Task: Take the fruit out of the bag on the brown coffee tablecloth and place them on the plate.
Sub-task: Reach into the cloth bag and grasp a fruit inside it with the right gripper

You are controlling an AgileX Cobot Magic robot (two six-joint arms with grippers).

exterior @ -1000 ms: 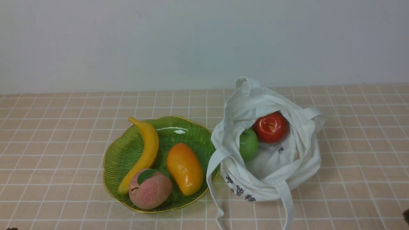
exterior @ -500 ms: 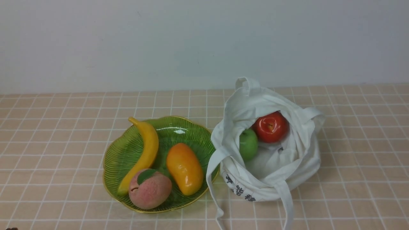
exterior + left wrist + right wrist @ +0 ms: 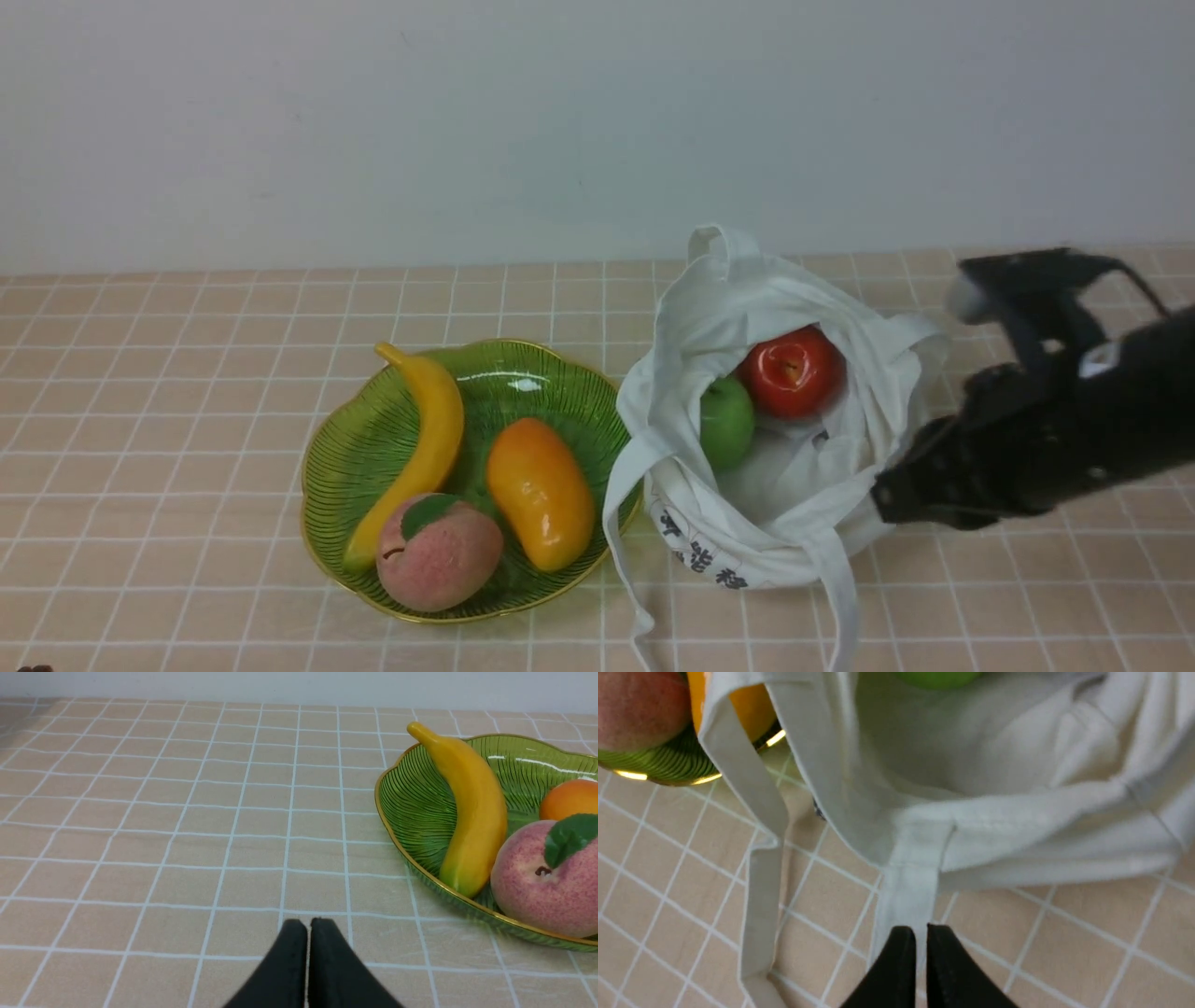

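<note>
The brown checked tablecloth carries a green plate with a banana, a mango and a peach. The white bag stands just beside the plate. In its open mouth the red apple and the green apple lie touching, and a fold of cloth partly covers the green one. The right gripper is at the bag's outer side, above a strap, with fingers pressed together and holding nothing. The left gripper, also pressed together and empty, hangs over bare cloth near the plate.

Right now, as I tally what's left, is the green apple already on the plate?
No, the green apple sits in the bag beside the red apple, not on the plate.
</note>
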